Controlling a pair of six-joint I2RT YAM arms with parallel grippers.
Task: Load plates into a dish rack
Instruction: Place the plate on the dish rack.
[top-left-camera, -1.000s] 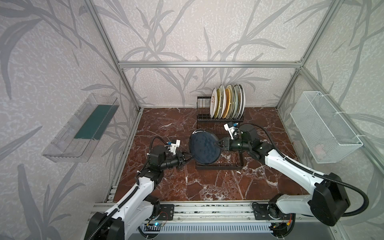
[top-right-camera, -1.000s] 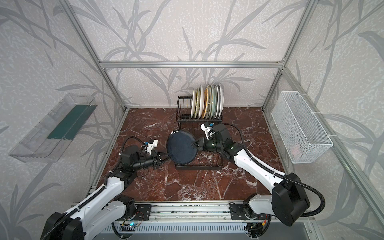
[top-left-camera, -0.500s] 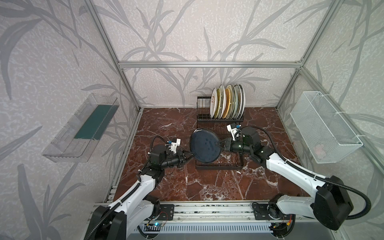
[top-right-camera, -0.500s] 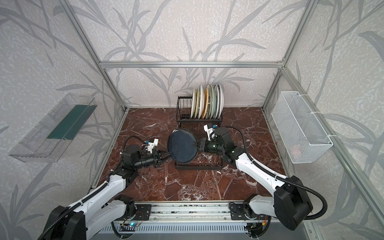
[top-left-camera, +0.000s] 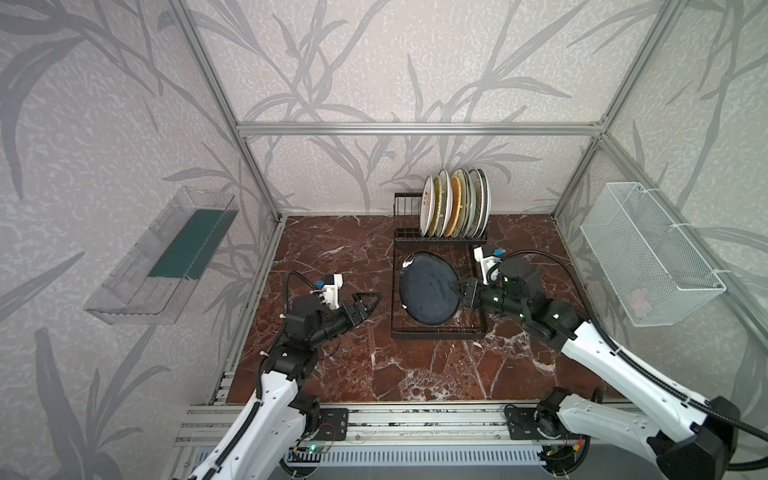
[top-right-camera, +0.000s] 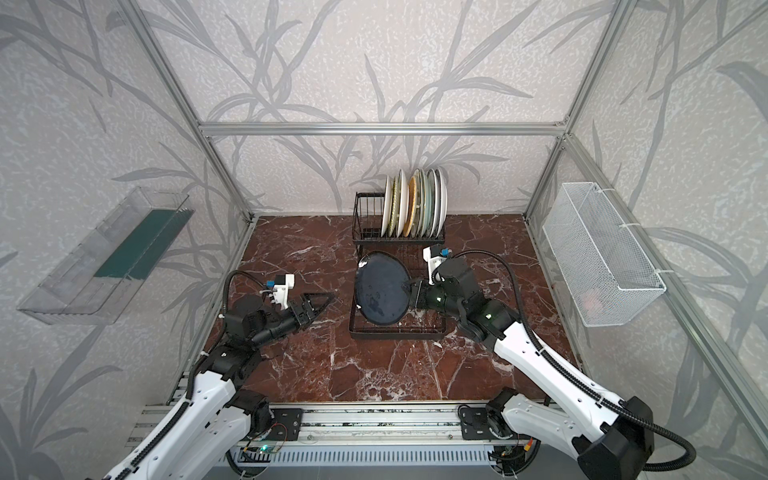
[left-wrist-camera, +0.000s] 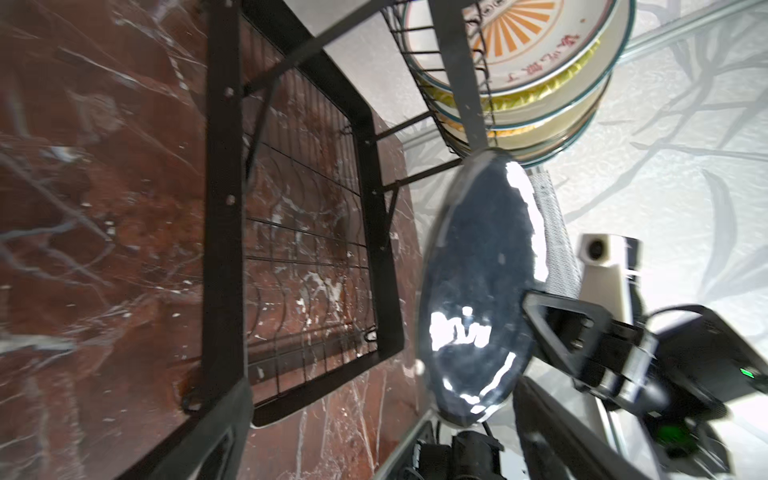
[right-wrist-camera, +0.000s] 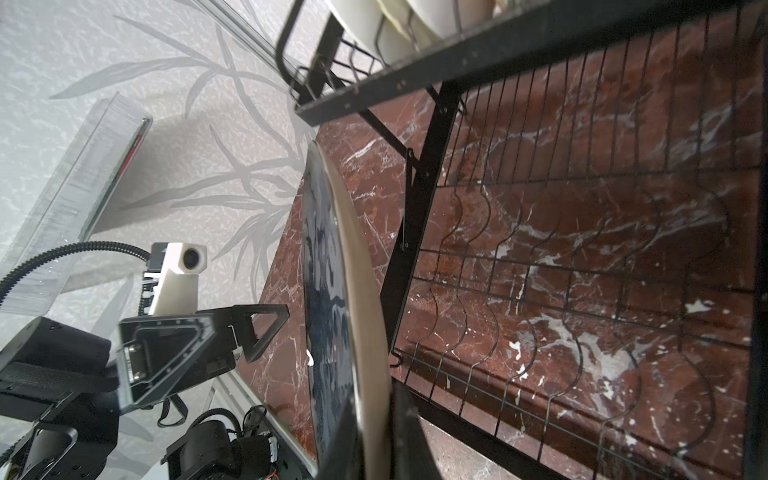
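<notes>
A row of plates stands upright in the raised back section of the rack. The black plate is tilted on edge over the flat tray, well clear of the wires. The right gripper clamps its rim. The left gripper, jaws spread wide, sits beside the rack, apart from the plate.

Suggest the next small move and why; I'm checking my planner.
Probably the right end effector, shut on the black plate, should lift it toward the free upright slots of the dish rack, beside the standing plates. The plate is on edge over the flat tray; the left end effector is open, clear of it.
</notes>
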